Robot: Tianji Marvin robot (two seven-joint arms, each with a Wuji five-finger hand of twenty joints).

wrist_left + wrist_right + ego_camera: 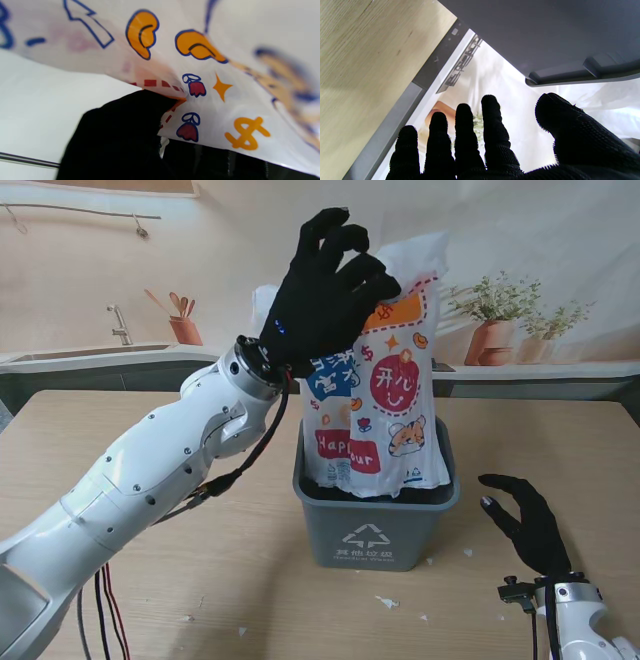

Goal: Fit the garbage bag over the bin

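One garbage bag (385,395), white with printed cartoons, stands upright with its long axis vertical. Its lower end sits inside the bin (375,525) and its upper end sticks up well above the rim. One bin, grey, open top up, recycling mark on the side facing me, sits mid-table (150,590).

My left hand (325,290) is raised above the bin, fingers curled onto the bag's top left part and gripping the plastic. The left wrist view shows one black fingertip (150,105) pressed into a fold of the printed film (212,87), so I have hold of the bag there.

My right hand (525,520) sits just right of the bin, well above the table surface, fingers spread and holding nothing. In the right wrist view its four fingers (492,120) and thumb are apart, with the bin's grey wall and rim lip (545,37) close beside them, not touching as far as I can tell.

The bag mouth is not over the rim: the rim shows bare on the near, left and right sides. The far rim is hidden by the bag.

Room: open table left of the bin under my left arm, and nearer to me in front of it. A few small white scraps (386,602) lie on the table near the bin; I count about five, too small to identify. The far table edge lies behind the bin.
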